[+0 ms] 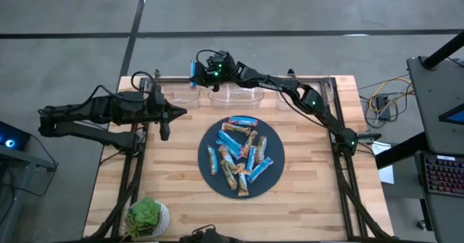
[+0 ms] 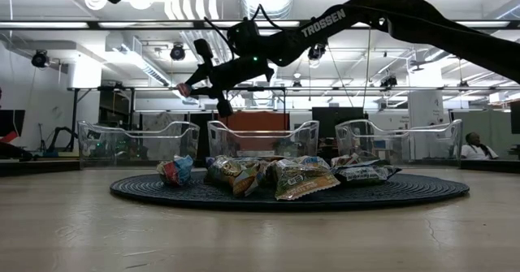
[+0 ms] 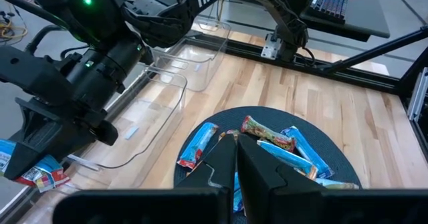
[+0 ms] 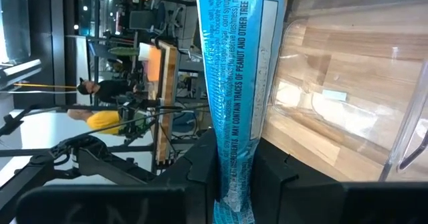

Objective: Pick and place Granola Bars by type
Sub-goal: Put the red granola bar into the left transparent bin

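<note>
One blue bar (image 4: 231,97) is clamped in the right gripper (image 1: 194,72) at top centre – the other Granola Bars (image 1: 239,154) are piled on the dark disc (image 1: 207,176) mid-frame; the left gripper (image 1: 164,116) is held closed, empty

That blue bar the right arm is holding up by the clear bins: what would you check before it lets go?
1. Right gripper shut on the blue bar: ok.
2. Bar above a clear bin: the left one.
3. That bin holds the same type: no, it is empty.
4. Left gripper shut, empty, apart, left of the dark disc: ok.
5. Other bars remain on the disc: ok.
</note>
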Controlling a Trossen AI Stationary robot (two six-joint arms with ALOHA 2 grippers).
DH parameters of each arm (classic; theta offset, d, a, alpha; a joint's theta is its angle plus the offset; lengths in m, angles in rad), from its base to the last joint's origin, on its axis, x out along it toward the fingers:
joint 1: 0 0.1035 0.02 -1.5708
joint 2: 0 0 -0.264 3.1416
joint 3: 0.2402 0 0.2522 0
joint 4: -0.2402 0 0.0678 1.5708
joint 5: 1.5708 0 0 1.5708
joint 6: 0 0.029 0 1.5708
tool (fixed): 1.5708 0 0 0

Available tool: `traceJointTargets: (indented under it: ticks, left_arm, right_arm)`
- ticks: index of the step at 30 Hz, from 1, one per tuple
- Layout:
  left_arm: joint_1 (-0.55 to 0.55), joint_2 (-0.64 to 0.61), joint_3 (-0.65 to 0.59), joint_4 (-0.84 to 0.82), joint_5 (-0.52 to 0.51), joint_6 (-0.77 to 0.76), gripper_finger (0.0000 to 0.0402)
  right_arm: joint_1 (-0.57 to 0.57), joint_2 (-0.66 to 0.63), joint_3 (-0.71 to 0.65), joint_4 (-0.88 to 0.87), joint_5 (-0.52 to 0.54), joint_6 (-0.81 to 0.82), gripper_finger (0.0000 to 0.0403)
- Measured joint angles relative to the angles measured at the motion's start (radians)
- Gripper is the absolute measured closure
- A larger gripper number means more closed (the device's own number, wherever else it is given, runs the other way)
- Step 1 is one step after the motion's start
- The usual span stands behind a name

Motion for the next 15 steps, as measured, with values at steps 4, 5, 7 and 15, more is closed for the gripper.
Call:
traceJointTargets:
  ticks: [4, 5, 7, 15]
  left_arm:
    - [0.000, 0.005, 0.000, 0.000, 0.000, 0.000, 0.0401]
    - [0.000, 0.007, 0.000, 0.000, 0.000, 0.000, 0.0401]
    - [0.000, 0.008, 0.000, 0.000, 0.000, 0.000, 0.0401]
    - [0.000, 0.011, 0.000, 0.000, 0.000, -0.001, 0.0401]
  right_arm:
    - [0.000, 0.000, 0.000, 0.000, 0.001, 0.001, 0.0348]
    - [0.000, 0.000, 0.000, 0.000, 0.001, -0.001, 0.0348]
    - [0.000, 0.000, 0.000, 0.001, 0.003, -0.002, 0.0348]
    - [-0.009, 0.000, 0.000, 0.003, 0.003, -0.006, 0.0348]
